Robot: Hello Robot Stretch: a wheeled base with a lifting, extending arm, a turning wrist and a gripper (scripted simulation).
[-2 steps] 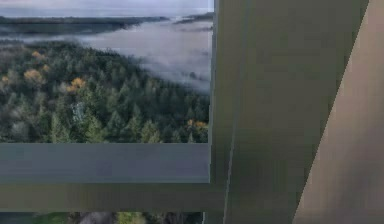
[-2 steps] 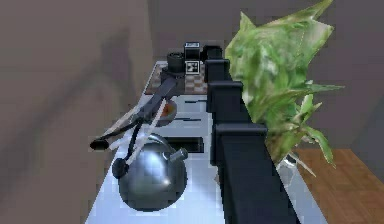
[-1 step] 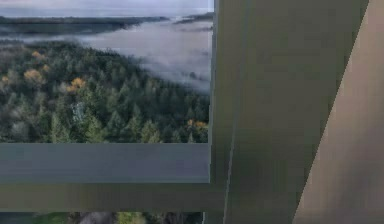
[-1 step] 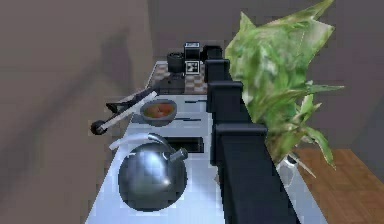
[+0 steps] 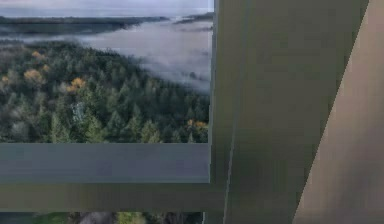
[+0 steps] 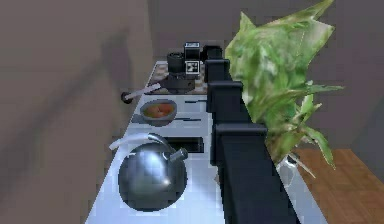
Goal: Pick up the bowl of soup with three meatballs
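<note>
The bowl (image 6: 158,108) sits roughly halfway along the counter (image 6: 203,180). It's a grey dish with something orange in it, but it's way too small a blob to count meatballs or even be sure it's soup. The arm (image 6: 245,160) runs as a dark bar along the counter's right edge and covers part of that side, so whatever lies under it is hidden. At its far end are the two white squares (image 6: 183,57), and the hand (image 6: 170,88) is just past the bowl toward the counter's far end. Its thin fingers blur into dark bits on the counter there, so I can't tell if it's touching the bowl, and I honestly can't tell whether it's holding anything. A shiny round kettle (image 6: 150,178) sits at the counter's near end, where the near corners are cut off. A leafy plant (image 6: 275,60) stands beyond the arm, its base mostly hidden. Forward view: a window (image 5: 100,80) onto misty forest with a grey frame (image 5: 110,162), cropped at the top and left.
</note>
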